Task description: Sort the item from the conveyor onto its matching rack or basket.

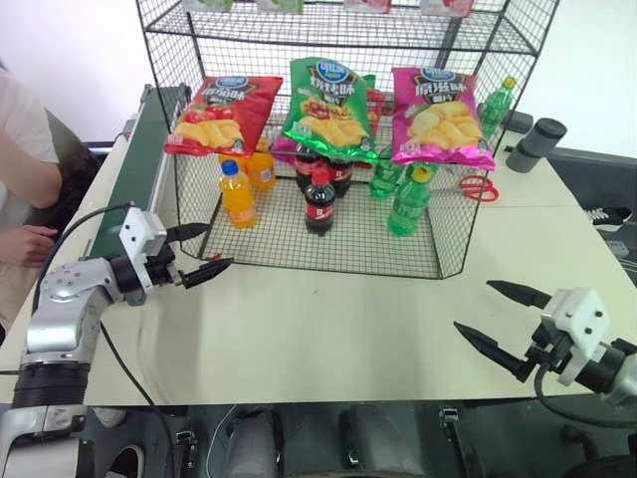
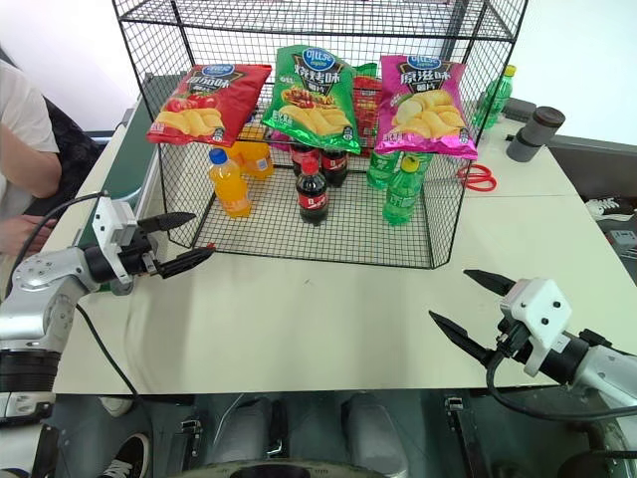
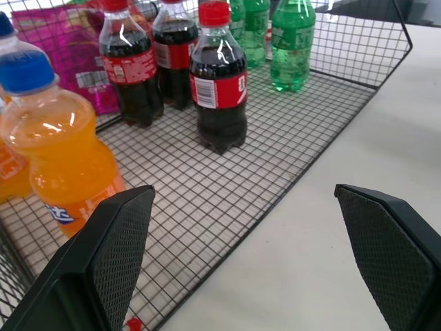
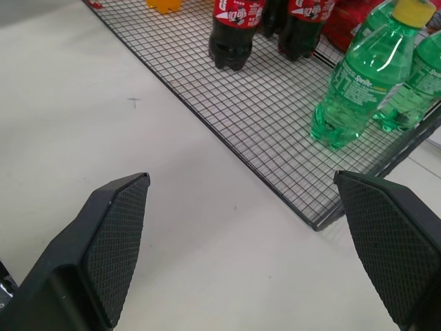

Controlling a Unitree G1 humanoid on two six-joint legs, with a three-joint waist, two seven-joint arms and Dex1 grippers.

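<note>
Both claws hanging wide open, empty, over the counter [image 1: 328,329]: right claw [image 1: 501,317] nearest, left claw [image 1: 199,252] by the rack [image 1: 299,254] front corner. Green crisp bag [image 1: 329,108] sitting well beyond both, on the rack's cage front betw. red and magenta bags.

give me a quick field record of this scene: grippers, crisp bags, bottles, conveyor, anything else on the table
left gripper: open, empty, by the rack's front left corner
right gripper: open, empty, above bare table
green crisp bag: on the rack, between the red crisp bag and the magenta crisp bag
lower cage: orange bottle, cola bottle, green bottle, more behind
conveyor: left of the rack, no item seen on the visible belt
scissors: red handles, right of the rack
person: sleeve and hand at far left
</note>
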